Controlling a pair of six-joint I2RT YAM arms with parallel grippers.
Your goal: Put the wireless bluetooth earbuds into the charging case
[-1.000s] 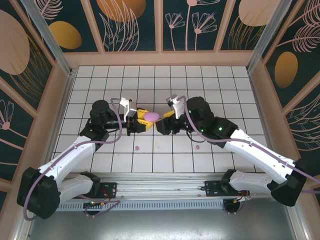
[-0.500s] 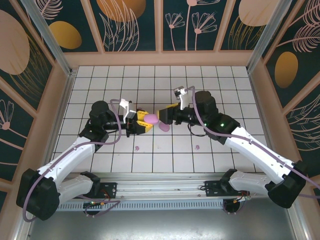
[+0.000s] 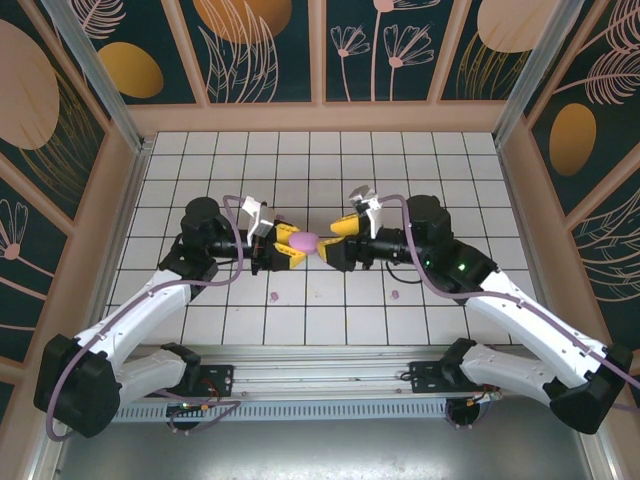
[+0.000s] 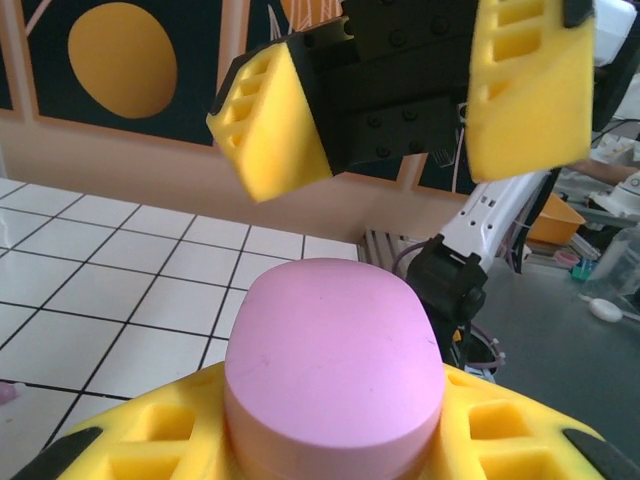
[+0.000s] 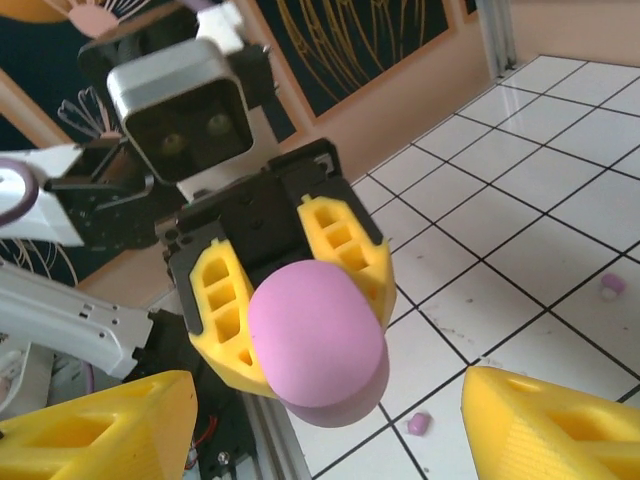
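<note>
My left gripper [image 3: 288, 250] is shut on the charging case [image 3: 303, 241], a smooth pink-purple oval held above the tiles. Its rounded end sticks out past the yellow fingers [image 5: 222, 318] toward my right gripper [image 3: 338, 241]. The right gripper stands open just right of the case, one finger on either side of its line and not touching it. In the left wrist view the case [image 4: 335, 350] sits between my left fingers, with the open right gripper [image 4: 400, 100] beyond. Two earbuds, tiny pink bits, lie on the tiles [image 3: 273, 296] [image 3: 394, 294]; the right wrist view shows them [image 5: 419, 424] [image 5: 610, 285] below the case [image 5: 315, 335].
The white tiled floor [image 3: 310, 160] is walled by a wooden rim and patterned panels [image 3: 330, 115]. Both arm bases sit on the metal rail [image 3: 320, 380] at the near edge. Open tiles stretch behind and beside the grippers.
The right gripper has swung up and round from beside the case to face its end head-on, and its jaws have widened slightly. The left gripper and the case have stayed put.
</note>
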